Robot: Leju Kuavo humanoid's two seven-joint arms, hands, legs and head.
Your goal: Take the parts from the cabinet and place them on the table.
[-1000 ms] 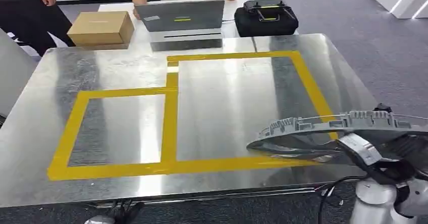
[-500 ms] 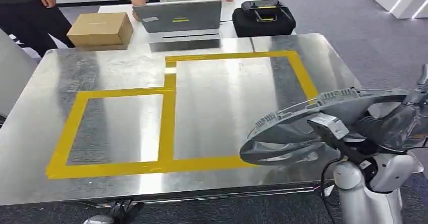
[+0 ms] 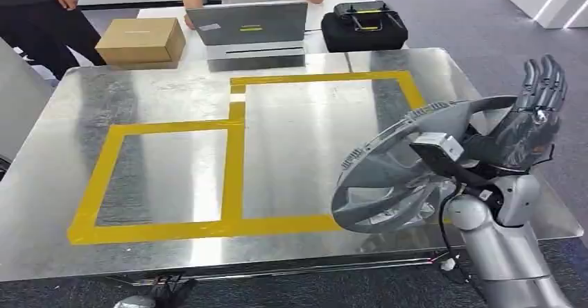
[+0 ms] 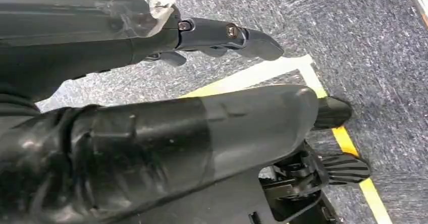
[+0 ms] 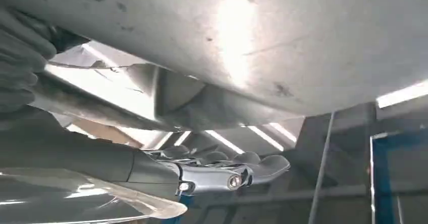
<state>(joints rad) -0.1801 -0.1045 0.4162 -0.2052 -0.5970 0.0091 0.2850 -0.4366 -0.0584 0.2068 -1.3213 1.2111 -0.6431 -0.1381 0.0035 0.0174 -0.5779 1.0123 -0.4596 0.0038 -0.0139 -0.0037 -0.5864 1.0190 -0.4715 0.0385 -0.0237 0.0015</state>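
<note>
A large round grey part [image 3: 388, 176] with a ribbed rim hangs tilted above the front right corner of the metal table [image 3: 173, 93]. It hangs over the front right of the right-hand yellow taped rectangle [image 3: 416, 103]. My right hand [image 3: 530, 124] holds it at its far rim, fingers pointing up behind the rim. In the right wrist view the part's grey underside [image 5: 227, 42] lies close above my right hand [image 5: 151, 171]. My left hand [image 4: 101, 47] hangs over the carpet floor, fingers straight, holding nothing.
A second yellow taped rectangle [image 3: 111, 176] marks the table's left half. Behind the table stand a cardboard box [image 3: 139, 39], a grey laptop [image 3: 246, 23] and a black case [image 3: 364, 25]. People stand and sit at the far side [image 3: 41, 16].
My right arm has risen and turned; the part went from nearly flat and low at the table's edge to steeply tilted and higher. The hand's fingers came into view.
</note>
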